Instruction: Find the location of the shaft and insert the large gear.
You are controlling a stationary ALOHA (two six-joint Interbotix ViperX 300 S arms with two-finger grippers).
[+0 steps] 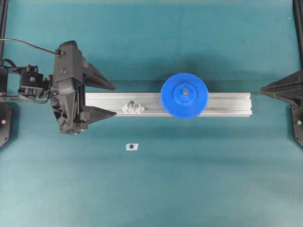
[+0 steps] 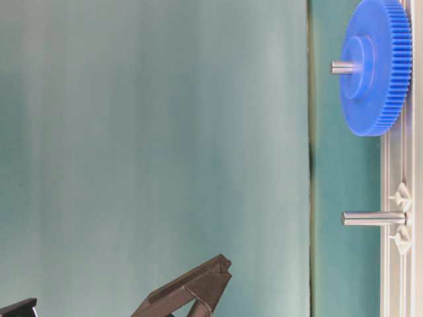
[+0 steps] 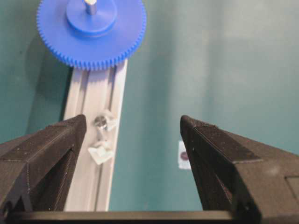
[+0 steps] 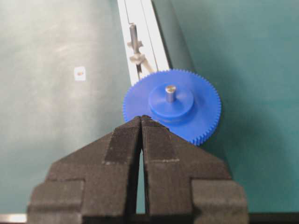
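The large gear (image 1: 184,95) is bright blue all over, teeth and hub alike. A grey metal shaft (image 4: 170,92) pokes through its centre. The aluminium rail (image 1: 227,104) is pale silver, with clear brackets (image 1: 133,108) on it. The table cover (image 1: 151,189) is plain teal-green. Both grippers (image 1: 111,100) (image 4: 141,120) are matt black. A small white tag (image 1: 131,146) carries a dark dot.

Blue toothed gear (image 1: 184,95) lying flat across the rail, seated on a grey pin (image 1: 185,89) poking through its hub; second bare pin (image 1: 132,102) upright between clear brackets
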